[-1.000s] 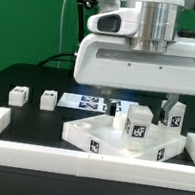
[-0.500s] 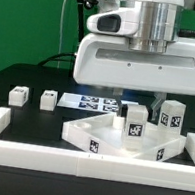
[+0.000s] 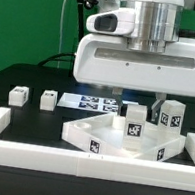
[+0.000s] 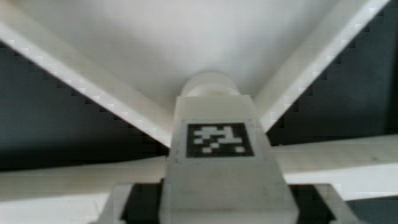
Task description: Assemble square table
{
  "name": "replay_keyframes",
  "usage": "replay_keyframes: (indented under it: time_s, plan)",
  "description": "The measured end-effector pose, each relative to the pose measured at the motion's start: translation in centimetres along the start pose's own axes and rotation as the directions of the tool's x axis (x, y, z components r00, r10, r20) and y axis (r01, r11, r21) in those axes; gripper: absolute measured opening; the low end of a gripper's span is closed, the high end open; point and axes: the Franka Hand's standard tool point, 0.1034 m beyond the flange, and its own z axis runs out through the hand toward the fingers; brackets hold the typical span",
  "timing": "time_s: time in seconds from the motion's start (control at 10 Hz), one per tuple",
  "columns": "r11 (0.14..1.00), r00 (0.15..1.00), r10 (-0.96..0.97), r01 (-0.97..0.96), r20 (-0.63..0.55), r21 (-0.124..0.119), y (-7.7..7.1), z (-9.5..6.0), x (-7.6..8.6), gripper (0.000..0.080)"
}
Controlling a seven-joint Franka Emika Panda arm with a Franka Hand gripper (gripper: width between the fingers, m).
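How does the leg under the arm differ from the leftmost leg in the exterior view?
The centre leg stands upright on the square slab; the leftmost leg sits on the black table, off it. The centre leg looks tall, the leftmost leg low and squat. The centre leg is between the jaws; the leftmost leg lies free. Both are white and tagged.

Bright, even light from above; the white plastic square slab glares softly on top, its front side is greyer. In the wrist view the small white tagged leg looks blurred
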Motion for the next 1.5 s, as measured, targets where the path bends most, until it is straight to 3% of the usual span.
replay_keyframes:
  time_s: [0.4, 0.7, 0.8, 1.4, 1.5]
  plan:
    - [0.936, 0.936, 0.352, -0.351, -0.012, 0.008, -0.5, 0.1, -0.2, 0.0291]
    - [0.772, 0.773, 0.635, -0.634, -0.004, 0.031, -0.9, 0.1, -0.3, 0.0292]
    - [0.654, 0.654, 0.756, -0.756, 0.008, 0.036, -1.1, 0.2, -0.4, 0.0292]
    - [0.213, 0.215, 0.974, -0.976, 0.066, 0.035, -2.3, 0.3, -0.8, 0.0292]
    - [0.203, 0.205, 0.976, -0.978, 0.067, 0.034, -2.3, 0.3, -0.8, 0.0292]
